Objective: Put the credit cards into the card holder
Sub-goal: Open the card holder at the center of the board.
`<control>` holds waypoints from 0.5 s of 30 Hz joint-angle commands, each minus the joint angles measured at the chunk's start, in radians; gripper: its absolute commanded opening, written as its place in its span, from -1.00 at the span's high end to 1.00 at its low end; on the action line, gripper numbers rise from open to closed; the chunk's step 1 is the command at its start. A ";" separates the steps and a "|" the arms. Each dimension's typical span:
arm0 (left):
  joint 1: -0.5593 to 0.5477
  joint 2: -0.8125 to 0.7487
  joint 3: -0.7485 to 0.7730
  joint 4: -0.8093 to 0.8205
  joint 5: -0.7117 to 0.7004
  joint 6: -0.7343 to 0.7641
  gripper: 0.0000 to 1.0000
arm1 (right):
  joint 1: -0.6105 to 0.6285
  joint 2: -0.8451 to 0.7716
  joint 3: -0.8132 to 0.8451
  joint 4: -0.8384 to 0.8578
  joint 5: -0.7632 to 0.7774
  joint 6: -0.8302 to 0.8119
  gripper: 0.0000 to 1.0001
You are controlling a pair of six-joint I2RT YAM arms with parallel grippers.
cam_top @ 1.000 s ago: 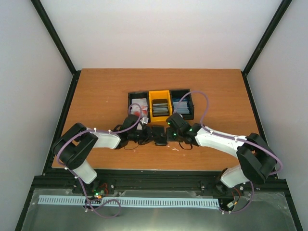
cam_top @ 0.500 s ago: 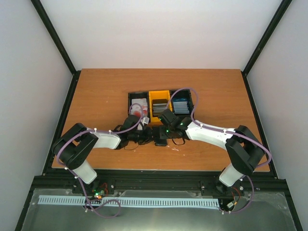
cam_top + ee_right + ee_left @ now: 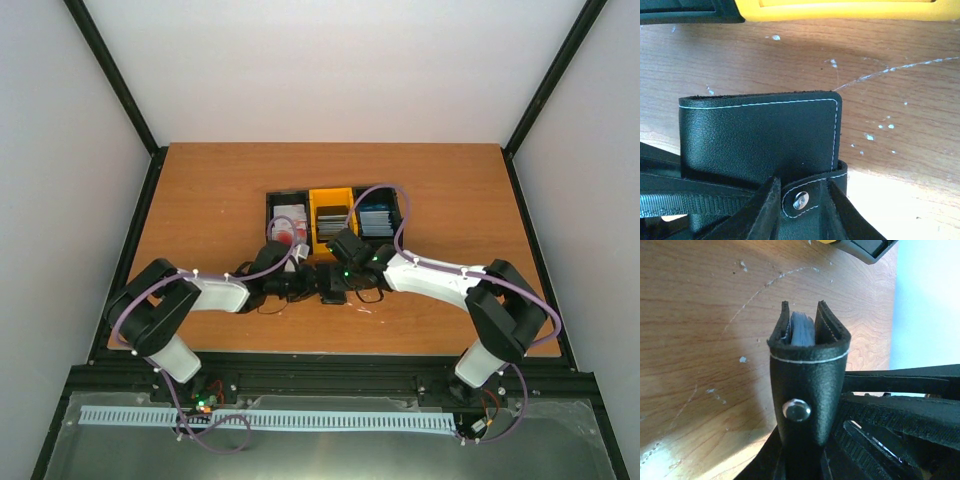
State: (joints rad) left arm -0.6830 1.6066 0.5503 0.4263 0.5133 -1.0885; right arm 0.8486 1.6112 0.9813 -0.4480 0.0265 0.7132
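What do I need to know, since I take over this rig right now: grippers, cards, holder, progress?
Left gripper: shut on the card holder, held on edge in front of the bins.
Right gripper: fingers straddle the clasp tab; grip cannot be told.
Credit cards: white, grey and blue stacks sit in the bins.
Done: holder in hand. Blue-grey shows between its leaves; lining or card, unclear.
Left: open the holder, which looks closed by the tab, then load cards.
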 commanded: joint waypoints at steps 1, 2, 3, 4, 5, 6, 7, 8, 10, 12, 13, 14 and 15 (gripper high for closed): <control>-0.004 -0.057 0.006 0.071 -0.051 0.033 0.99 | 0.012 0.038 0.006 -0.054 -0.026 0.029 0.56; -0.004 -0.062 0.006 0.072 -0.057 0.036 0.99 | 0.012 0.045 0.001 -0.057 -0.016 0.032 0.61; -0.004 -0.068 0.005 0.074 -0.060 0.039 0.99 | 0.012 0.050 -0.005 -0.060 -0.005 0.033 0.71; -0.004 -0.076 0.004 0.077 -0.063 0.041 0.99 | 0.012 0.055 -0.007 -0.064 0.006 0.033 0.88; -0.004 -0.082 0.003 0.078 -0.065 0.042 0.99 | 0.012 0.057 -0.011 -0.066 0.015 0.037 0.93; -0.004 -0.087 0.001 0.076 -0.070 0.044 0.99 | 0.012 0.058 -0.013 -0.066 0.023 0.039 0.94; -0.004 -0.092 -0.001 0.075 -0.074 0.043 0.99 | 0.012 0.059 -0.013 -0.068 0.030 0.039 0.94; -0.004 -0.097 -0.006 0.075 -0.081 0.041 0.99 | 0.012 0.057 -0.015 -0.072 0.042 0.041 0.94; -0.003 -0.103 -0.013 0.070 -0.091 0.037 0.99 | 0.012 0.049 -0.018 -0.077 0.073 0.044 0.95; -0.004 -0.107 -0.017 0.064 -0.098 0.034 0.99 | 0.012 0.042 -0.022 -0.086 0.103 0.044 0.94; -0.003 -0.108 -0.019 0.063 -0.098 0.033 0.99 | 0.012 0.042 -0.024 -0.094 0.119 0.045 0.94; -0.003 -0.110 -0.022 0.058 -0.102 0.031 0.99 | 0.013 0.042 -0.026 -0.106 0.138 0.044 0.94; -0.002 -0.113 -0.024 0.056 -0.106 0.028 0.99 | 0.012 0.044 -0.033 -0.115 0.157 0.045 0.94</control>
State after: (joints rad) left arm -0.6865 1.5486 0.5167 0.4019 0.4343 -1.0729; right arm 0.8627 1.6390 0.9867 -0.4179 0.0483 0.7479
